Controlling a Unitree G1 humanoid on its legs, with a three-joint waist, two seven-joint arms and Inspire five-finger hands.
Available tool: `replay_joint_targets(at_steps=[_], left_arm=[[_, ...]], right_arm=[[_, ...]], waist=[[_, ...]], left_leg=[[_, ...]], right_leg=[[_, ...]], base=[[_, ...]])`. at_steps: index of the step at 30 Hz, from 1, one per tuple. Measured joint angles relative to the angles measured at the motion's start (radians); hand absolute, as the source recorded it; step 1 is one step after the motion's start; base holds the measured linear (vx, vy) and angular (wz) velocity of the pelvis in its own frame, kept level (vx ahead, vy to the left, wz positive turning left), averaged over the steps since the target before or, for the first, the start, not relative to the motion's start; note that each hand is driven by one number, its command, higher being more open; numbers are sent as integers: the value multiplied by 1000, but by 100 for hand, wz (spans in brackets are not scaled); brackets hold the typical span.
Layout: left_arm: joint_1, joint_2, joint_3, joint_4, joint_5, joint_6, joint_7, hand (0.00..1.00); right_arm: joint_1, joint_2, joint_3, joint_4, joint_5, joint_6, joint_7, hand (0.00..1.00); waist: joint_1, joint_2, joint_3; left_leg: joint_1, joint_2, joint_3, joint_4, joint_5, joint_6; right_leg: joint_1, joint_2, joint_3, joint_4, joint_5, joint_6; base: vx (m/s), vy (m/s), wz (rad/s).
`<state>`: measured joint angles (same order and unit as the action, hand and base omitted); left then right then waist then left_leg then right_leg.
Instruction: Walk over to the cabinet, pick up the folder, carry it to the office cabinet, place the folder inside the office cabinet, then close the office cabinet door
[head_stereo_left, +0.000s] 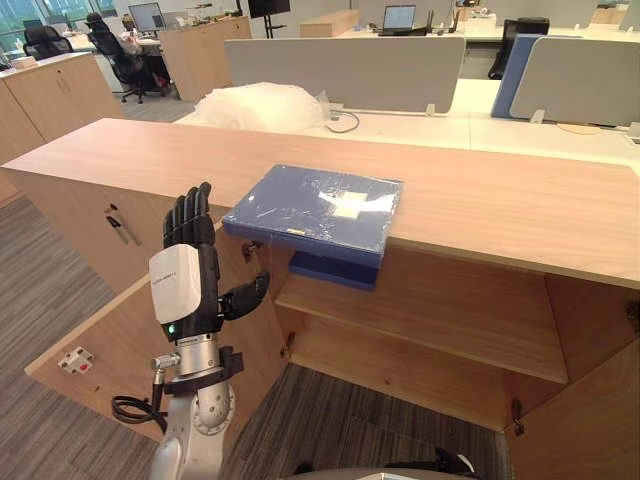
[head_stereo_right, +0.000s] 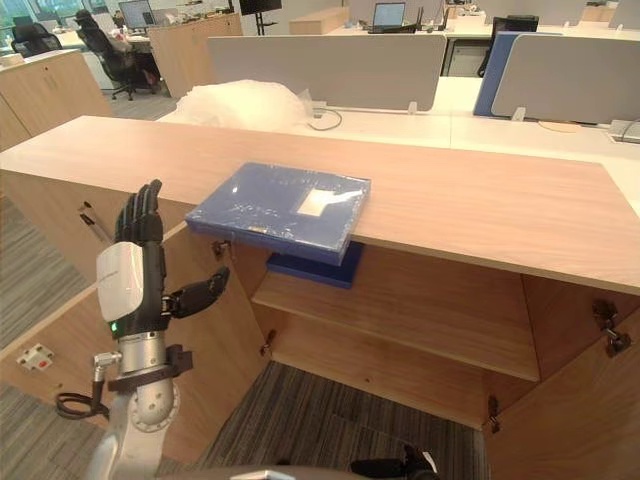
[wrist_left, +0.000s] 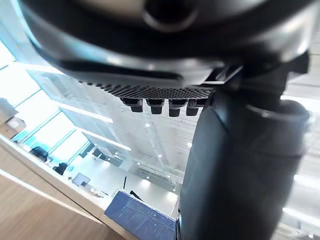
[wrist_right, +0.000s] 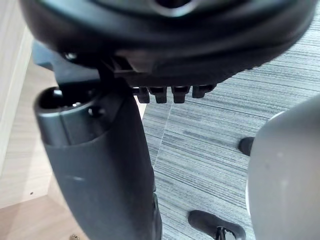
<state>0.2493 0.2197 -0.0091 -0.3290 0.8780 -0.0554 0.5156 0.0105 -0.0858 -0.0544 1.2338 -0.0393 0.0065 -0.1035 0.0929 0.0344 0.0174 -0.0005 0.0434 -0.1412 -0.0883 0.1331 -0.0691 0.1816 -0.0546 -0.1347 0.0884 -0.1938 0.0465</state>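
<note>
On the cabinet top (head_stereo_left: 500, 200) the folder (head_stereo_left: 315, 210) is laid overhanging the front edge — it could be knocked off by a misjudged reach. The left hand (head_stereo_left: 185, 270) is held straight-fingered and empty near it.

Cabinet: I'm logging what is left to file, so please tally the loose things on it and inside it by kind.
Blue folder on the cabinet top, overhanging its front edge: 1
Blue flat item on the shelf below: 1
Total: 2
</note>
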Motion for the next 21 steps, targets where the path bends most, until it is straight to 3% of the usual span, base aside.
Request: replay_joint_targets(at_steps=[12, 21], left_arm=[[-76, 161, 18, 166, 39, 0, -25, 100], [-155, 222, -26, 258, 38, 0, -45, 100]], right_arm=[[-16, 1, 5, -1, -1, -8, 28, 100], [-17, 1, 5, -1, -4, -9, 34, 100]], waist=[[-1, -7, 28], [-4, -10, 30]], left_leg=[[21, 1, 26, -4, -8, -9], [30, 1, 45, -5, -13, -7]], right_leg=[[12, -3, 25, -8, 0, 0], [12, -3, 42, -8, 0, -1]], base=[[-9, 1, -6], [-8, 2, -6]])
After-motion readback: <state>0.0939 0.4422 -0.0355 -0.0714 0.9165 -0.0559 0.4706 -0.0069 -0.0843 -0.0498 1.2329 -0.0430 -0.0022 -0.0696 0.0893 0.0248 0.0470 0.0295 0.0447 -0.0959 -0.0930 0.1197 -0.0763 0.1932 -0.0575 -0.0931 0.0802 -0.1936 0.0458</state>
